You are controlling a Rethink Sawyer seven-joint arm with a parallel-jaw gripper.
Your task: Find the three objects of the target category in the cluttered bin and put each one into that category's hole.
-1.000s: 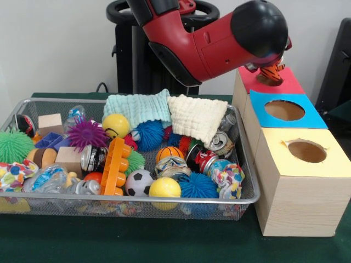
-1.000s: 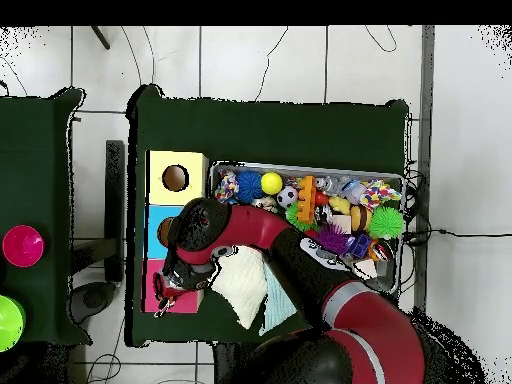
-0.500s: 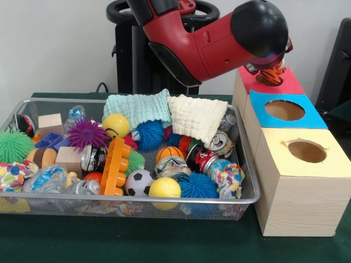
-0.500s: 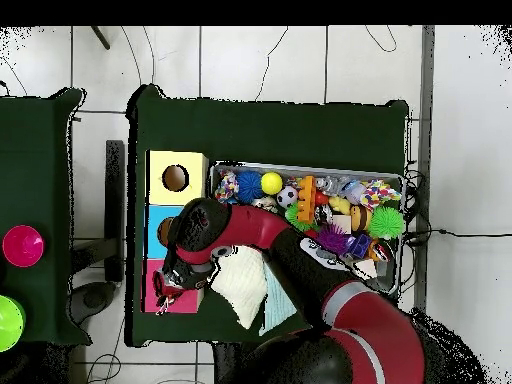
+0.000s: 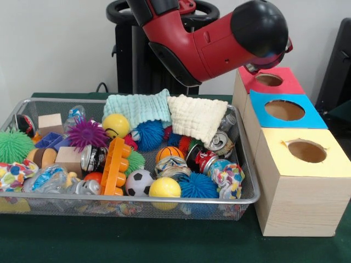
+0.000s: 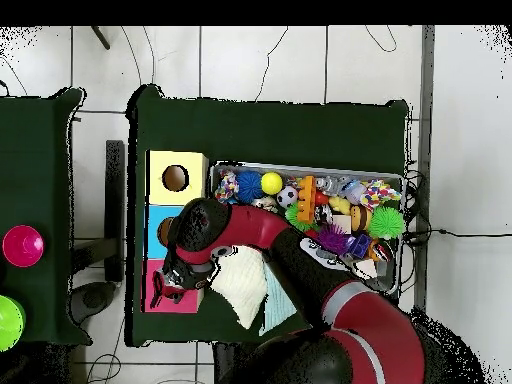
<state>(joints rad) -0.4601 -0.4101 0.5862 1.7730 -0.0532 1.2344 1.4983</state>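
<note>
White wall behind, dark green cloth (image 5: 164, 244) below, and on it everything the task needs.

At the left, the wire bin (image 5: 137, 200) is packed: a green spiky ball (image 5: 13, 145), a purple spiky ball (image 5: 88, 133), an orange block toy (image 5: 116, 164), a soccer ball (image 5: 138, 182), a yellow ball (image 5: 164, 188), crushed cans (image 5: 218, 141) and 2 cloths, one teal (image 5: 137, 108) and one cream (image 5: 197, 116), draped over the far rim.

In the middle, the red and black arm (image 5: 208, 46) reaches across above the bin's far right corner. From overhead its gripper (image 6: 163, 290) hangs over the red-topped box. Whether it is wide or closed, I cannot tell, and no object shows in it.

At the right stand 3 boxes in a row, just beside the bin: the red hole (image 5: 269, 80), the blue hole (image 5: 284, 110) and the yellow hole (image 5: 306, 150). All 3 openings look dark and unblocked. Anything already inside is hidden.

My reading is that the drop-off step at the red hole is in hand or just finished. Which bin items belong to red cannot be told from these views. The next move likely calls for lifting clear of the box, swinging over the bin and searching the clutter, perhaps under the cloths, for the next target.
</note>
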